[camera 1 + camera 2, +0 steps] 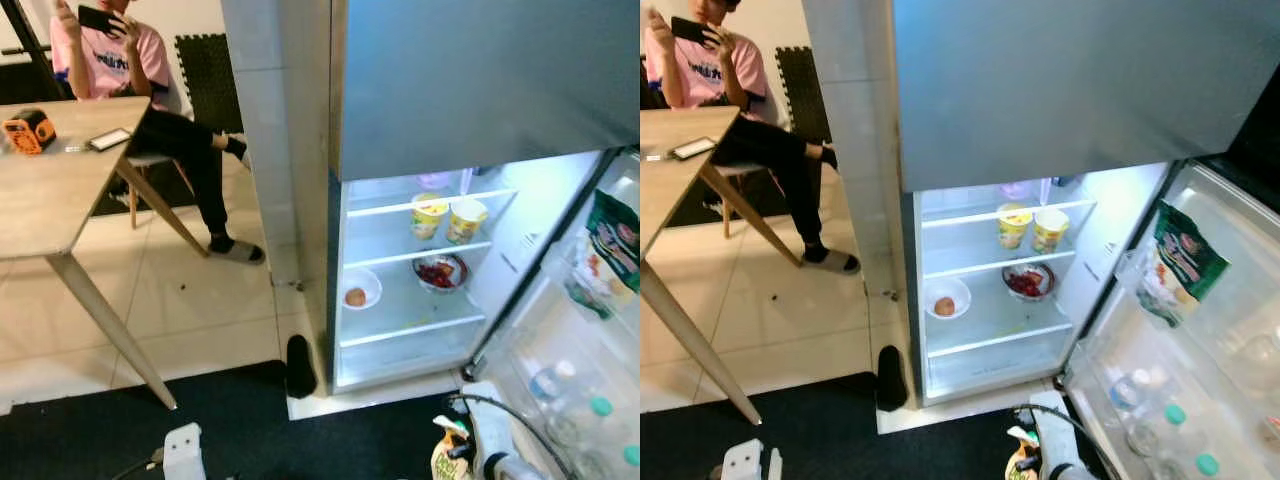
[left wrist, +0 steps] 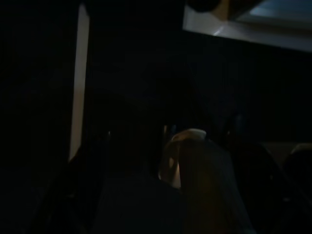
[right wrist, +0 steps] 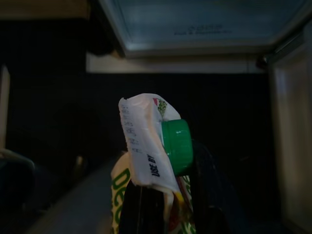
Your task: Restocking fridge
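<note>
Fridge (image 1: 400,290): cups (image 1: 447,218), bowl (image 1: 440,272), plate (image 1: 359,289) | door (image 1: 1200,350): bottles (image 1: 1160,410) | right tool (image 3: 168,204) clamps pouch (image 3: 148,146) | left tool: cannot tell

Fridge (image 1: 480,80): grey-blue door, white lit interior. Two cups (image 1: 447,218): yellow and white. Pouch (image 3: 146,146): white, green lettering, green cap (image 3: 176,146).

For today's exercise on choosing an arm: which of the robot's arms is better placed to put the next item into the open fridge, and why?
Right. The right gripper already holds a pouch with a green cap, low beside the open fridge and its door. The left wrist view is too dark to show anything held.
</note>
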`<state>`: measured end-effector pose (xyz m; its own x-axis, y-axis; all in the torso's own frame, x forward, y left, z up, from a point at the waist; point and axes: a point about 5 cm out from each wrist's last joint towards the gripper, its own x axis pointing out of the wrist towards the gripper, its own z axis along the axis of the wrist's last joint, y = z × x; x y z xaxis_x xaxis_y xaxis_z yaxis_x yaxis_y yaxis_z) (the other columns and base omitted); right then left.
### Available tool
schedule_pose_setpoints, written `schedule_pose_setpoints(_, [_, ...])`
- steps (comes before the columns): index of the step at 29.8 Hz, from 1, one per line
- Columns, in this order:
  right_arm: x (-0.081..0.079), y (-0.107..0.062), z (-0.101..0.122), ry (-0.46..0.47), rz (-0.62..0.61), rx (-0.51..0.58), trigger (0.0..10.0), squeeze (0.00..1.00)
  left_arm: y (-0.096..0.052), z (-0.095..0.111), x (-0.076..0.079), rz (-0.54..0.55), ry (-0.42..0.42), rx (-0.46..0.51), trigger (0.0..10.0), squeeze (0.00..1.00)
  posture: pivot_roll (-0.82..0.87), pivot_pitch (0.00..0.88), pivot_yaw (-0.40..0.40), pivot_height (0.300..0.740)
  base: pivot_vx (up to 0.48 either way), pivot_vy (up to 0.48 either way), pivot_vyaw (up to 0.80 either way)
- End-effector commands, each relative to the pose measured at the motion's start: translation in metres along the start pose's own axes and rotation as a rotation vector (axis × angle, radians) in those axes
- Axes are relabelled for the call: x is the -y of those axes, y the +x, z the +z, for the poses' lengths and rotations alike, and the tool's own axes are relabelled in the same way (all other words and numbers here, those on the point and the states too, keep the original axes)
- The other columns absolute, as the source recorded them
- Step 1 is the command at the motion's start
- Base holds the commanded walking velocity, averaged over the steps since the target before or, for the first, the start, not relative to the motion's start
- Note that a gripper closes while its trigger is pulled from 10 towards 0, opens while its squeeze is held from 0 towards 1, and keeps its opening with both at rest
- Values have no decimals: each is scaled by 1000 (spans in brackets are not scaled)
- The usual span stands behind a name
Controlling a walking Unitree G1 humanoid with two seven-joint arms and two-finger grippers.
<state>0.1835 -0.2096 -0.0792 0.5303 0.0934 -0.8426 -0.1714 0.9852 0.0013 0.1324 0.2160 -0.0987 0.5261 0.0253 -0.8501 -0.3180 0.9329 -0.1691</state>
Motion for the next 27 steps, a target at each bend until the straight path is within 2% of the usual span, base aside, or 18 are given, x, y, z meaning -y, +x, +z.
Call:
schedule_pose_setpoints(1, [1, -1, -2, 0, 1, -6, 10000, 0, 0, 0, -1, 4, 8, -3, 10000, 0, -42, 0, 33, 740, 0, 0, -788])
schedule_pose_setpoints(16, [-3, 1, 2, 3, 34, 7, 10000, 0, -1, 2, -3, -6, 20, 5, 10000, 0, -42, 0, 33, 740, 0, 0, -788])
schedule_pose_setpoints(23, [-10, 3, 17, -26, 93, 52, 10000, 0, -1, 4, -3, -22, 24, 15, 10000, 0, -37, 0, 33, 740, 0, 0, -788])
schedule_pose_setpoints(27, [-14, 5, 33, -45, 134, 99, 10000, 0, 0, 7, 0, -50, 9, 33, 10000, 0, -37, 0, 33, 740, 0, 0, -788])
